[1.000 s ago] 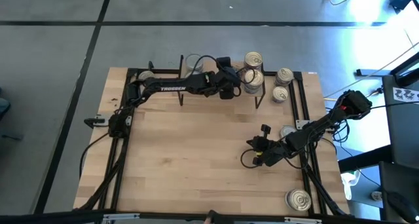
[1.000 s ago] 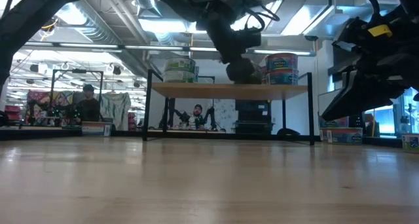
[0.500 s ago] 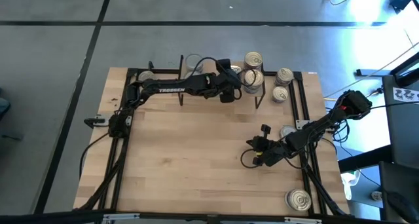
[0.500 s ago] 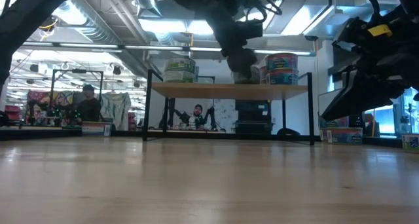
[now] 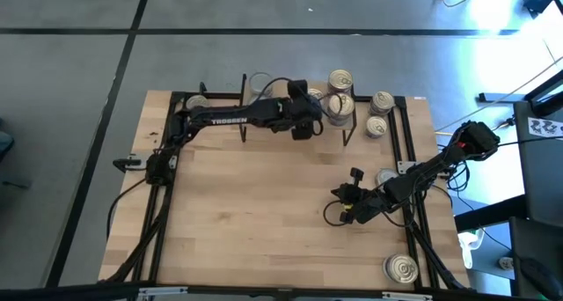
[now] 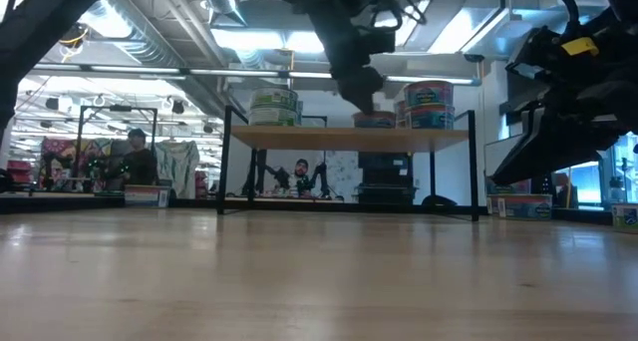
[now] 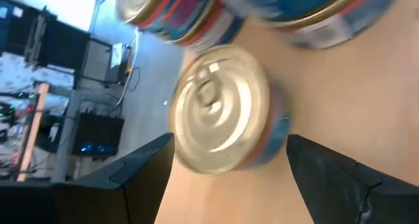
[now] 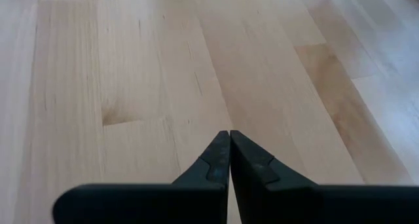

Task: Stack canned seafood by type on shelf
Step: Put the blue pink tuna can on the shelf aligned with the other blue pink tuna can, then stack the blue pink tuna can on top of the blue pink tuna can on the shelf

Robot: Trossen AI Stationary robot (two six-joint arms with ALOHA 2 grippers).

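Observation:
The shelf [image 6: 299, 137] stands at the table's far side. On it are a stack of tins at its left [image 6: 274, 107], a stack at its right [image 6: 429, 104], and a single gold-lidded can [image 7: 219, 109] between them, resting on its base [image 6: 374, 120]. My left gripper [image 6: 359, 82] hovers open just above and in front of this can, its fingers either side of it without touching. My right gripper [image 8: 229, 149] is shut over the bare tabletop at the right [image 5: 347, 209].
Loose cans sit on the table right of the shelf [image 5: 381, 101] [image 5: 376, 125], one near the right arm [image 5: 387, 176], one at the near right corner [image 5: 400, 267] and one at the far left [image 5: 196, 101]. The table's middle is bare wood.
My left gripper has shifted a little, still over the shelf. The single can it stood around now shows on the shelf board, standing where it was.

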